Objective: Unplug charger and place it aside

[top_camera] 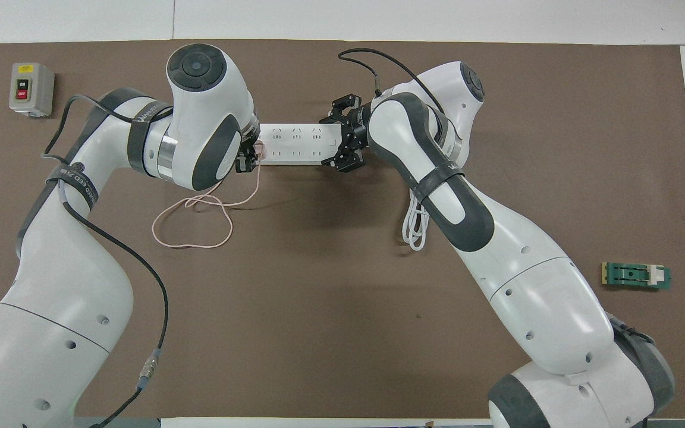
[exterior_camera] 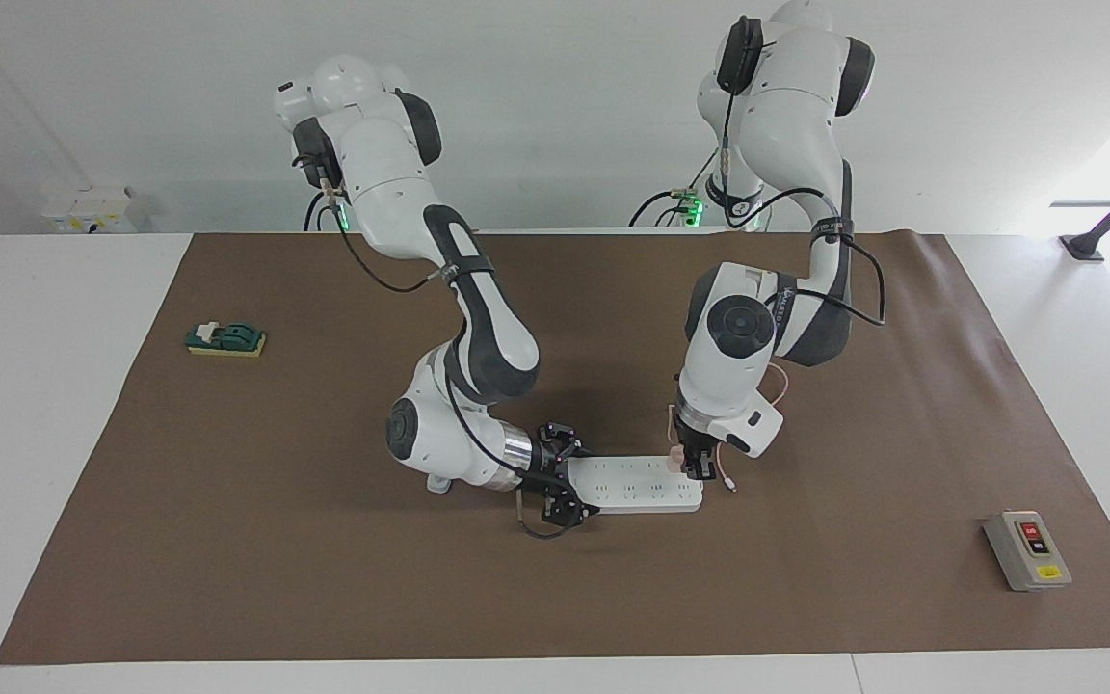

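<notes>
The pale pink charger [exterior_camera: 675,457] sits in the white power strip [exterior_camera: 637,484] at the strip's end toward the left arm; it also shows in the overhead view [top_camera: 261,151]. Its thin pink cable [top_camera: 191,238] loops on the mat nearer the robots. My left gripper [exterior_camera: 696,467] points straight down and is shut on the charger. My right gripper [exterior_camera: 567,478] lies low over the mat with its fingers clamped across the other end of the power strip [top_camera: 295,142].
The strip's thick white cord [top_camera: 414,229] lies bundled under the right arm. A grey switch box [exterior_camera: 1027,549] stands toward the left arm's end. A green block on a yellow pad [exterior_camera: 225,338] lies toward the right arm's end. A brown mat [exterior_camera: 324,578] covers the table.
</notes>
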`<move>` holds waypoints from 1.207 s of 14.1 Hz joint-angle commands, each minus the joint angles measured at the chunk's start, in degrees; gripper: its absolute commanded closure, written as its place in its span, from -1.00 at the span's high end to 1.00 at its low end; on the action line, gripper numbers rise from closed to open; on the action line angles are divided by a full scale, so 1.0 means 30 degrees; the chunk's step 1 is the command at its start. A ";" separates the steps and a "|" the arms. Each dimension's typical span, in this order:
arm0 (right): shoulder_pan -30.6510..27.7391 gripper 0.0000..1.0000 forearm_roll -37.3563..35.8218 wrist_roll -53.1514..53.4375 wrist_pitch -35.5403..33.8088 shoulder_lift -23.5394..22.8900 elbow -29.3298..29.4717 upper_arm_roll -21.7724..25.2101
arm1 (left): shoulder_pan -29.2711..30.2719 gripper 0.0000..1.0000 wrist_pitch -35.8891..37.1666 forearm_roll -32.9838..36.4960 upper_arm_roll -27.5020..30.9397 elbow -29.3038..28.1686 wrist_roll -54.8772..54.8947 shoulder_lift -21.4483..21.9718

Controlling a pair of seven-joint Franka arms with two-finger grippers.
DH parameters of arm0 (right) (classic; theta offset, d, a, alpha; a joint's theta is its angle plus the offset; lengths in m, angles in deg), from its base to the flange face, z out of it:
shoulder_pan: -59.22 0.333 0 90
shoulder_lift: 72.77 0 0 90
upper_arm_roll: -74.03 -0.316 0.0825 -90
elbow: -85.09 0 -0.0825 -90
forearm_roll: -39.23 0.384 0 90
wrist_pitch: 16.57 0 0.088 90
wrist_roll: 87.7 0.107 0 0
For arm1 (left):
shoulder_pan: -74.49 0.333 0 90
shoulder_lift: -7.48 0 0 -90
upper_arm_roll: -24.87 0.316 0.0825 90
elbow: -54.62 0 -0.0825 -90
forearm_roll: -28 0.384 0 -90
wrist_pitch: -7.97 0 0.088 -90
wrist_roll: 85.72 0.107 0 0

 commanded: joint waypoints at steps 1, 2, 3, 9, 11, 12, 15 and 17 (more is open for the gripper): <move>0.0482 0.43 0.0017 -0.0307 0.1558 -0.0554 0.0510 -0.0167 | -0.0160 -1.00 -0.0103 0.0622 0.0369 0.0574 -0.0071 0.0338; 0.0569 0.43 0.0017 -0.0307 0.1558 -0.0554 0.0510 -0.0167 | -0.0131 -1.00 0.0715 0.0651 0.0340 0.0661 0.0365 0.0892; 0.0570 0.43 0.0017 -0.0307 0.1616 -0.0554 0.0481 -0.0167 | -0.0073 -1.00 0.1448 0.0651 0.0311 0.0807 0.0660 0.1333; 0.0658 0.43 0.0046 -0.0278 0.1822 -0.0525 0.0334 -0.0167 | -0.0013 -1.00 0.3213 0.0622 0.0251 0.1043 0.5513 0.2625; 0.0658 0.44 -0.0012 -0.0278 0.1851 -0.0525 0.0334 -0.0167 | -0.0013 -1.00 0.3242 0.0563 0.0252 0.1014 0.8207 0.2889; 0.0658 0.46 -0.0042 -0.0278 0.1851 -0.0496 0.0334 -0.0167 | -0.0013 -1.00 0.3243 0.0563 0.0281 0.0927 0.9584 0.3035; 0.0658 0.57 -0.0042 -0.0220 0.1793 -0.0495 0.0334 -0.0167 | 0.0045 -1.00 0.3272 0.0534 0.0310 0.0372 1.3950 0.3504; 0.0658 1.00 -0.0158 -0.0219 0.1763 -0.0437 0.0334 -0.0137 | 0.0685 -1.00 0.3185 0.0476 0.0311 -0.0563 1.7431 0.4147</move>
